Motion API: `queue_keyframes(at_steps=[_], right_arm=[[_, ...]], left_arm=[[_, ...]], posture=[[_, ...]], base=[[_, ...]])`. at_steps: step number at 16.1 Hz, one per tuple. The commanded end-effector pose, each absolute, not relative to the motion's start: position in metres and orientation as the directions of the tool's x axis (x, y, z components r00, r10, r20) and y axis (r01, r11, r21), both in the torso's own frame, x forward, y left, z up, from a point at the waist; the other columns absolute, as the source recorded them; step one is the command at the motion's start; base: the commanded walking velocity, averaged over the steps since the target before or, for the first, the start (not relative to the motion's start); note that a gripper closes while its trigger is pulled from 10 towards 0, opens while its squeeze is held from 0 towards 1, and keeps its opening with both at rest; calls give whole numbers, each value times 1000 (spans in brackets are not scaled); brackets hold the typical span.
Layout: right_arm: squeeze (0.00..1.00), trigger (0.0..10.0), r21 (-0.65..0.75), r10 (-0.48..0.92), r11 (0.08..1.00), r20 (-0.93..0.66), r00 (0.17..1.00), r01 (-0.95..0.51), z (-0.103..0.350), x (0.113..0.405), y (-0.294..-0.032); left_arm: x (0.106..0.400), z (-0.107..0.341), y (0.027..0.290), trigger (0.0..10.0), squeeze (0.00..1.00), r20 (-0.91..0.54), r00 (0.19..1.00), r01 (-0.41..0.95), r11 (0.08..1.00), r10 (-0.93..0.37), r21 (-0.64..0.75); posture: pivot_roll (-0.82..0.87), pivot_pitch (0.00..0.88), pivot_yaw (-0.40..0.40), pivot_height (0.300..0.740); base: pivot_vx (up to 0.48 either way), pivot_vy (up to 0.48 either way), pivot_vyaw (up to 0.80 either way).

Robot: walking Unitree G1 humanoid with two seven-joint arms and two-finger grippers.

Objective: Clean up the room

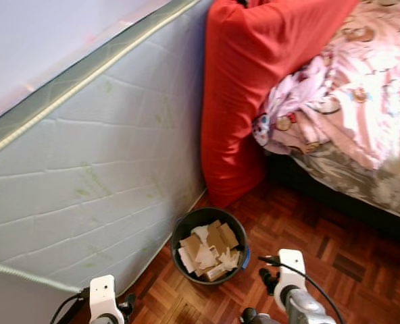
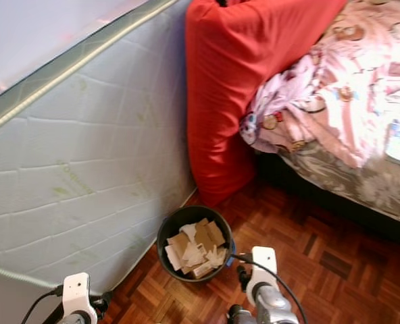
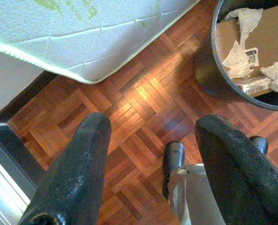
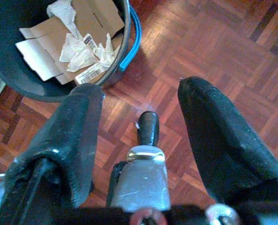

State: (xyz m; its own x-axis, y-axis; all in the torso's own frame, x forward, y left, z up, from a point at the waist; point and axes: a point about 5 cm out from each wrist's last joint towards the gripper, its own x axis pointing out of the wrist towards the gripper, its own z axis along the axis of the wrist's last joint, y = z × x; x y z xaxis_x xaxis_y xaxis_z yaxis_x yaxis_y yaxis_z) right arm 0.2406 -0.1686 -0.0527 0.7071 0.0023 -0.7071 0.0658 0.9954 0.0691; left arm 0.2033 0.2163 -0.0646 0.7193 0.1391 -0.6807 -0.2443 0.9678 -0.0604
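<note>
A black round bin point(image 1: 186, 233) stands on the parquet floor at the foot of a leaning mattress. It holds flattened cardboard pieces point(image 1: 217, 237) and crumpled white paper point(image 4: 75, 49). A blue handle point(image 4: 129, 49) hangs on its side. My left gripper point(image 3: 155, 122) hangs low over bare floor, to the left of the bin, open with nothing between its fingers. My right gripper point(image 4: 141, 89) hangs just right of the bin, near its rim, also open and holding nothing. Both wrists, left point(image 1: 102, 295) and right point(image 1: 291, 270), show at the bottom of the eye views.
A white quilted mattress point(image 1: 98, 169) leans against the wall on the left. A large red cushion point(image 1: 244, 88) stands against the bed point(image 1: 362, 175), which carries a rumpled pink blanket point(image 1: 348, 94). Open parquet floor point(image 1: 348, 270) lies to the right of the bin.
</note>
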Motion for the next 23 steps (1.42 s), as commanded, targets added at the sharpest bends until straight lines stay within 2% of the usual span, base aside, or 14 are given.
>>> queue_keyframes(at_steps=[1,5,23], right_arm=[[0,10000,35,-15,997,-759,651,64,-65,216,-196],[0,10000,6,-27,999,-759,650,48,-63,218,-201],[0,10000,3,-26,999,-768,640,45,-65,215,-200]], left_arm=[[199,-73,197,10000,0,-729,667,-301,951,156,-73],[199,-74,191,10000,0,-732,665,-312,946,150,-89],[192,-77,193,10000,0,-745,651,-312,946,145,-88]], posture=[[10,0,-45,740],[14,0,-71,740],[2,0,-50,740]], base=[[0,0,0],[0,0,0],[0,-314,0]])
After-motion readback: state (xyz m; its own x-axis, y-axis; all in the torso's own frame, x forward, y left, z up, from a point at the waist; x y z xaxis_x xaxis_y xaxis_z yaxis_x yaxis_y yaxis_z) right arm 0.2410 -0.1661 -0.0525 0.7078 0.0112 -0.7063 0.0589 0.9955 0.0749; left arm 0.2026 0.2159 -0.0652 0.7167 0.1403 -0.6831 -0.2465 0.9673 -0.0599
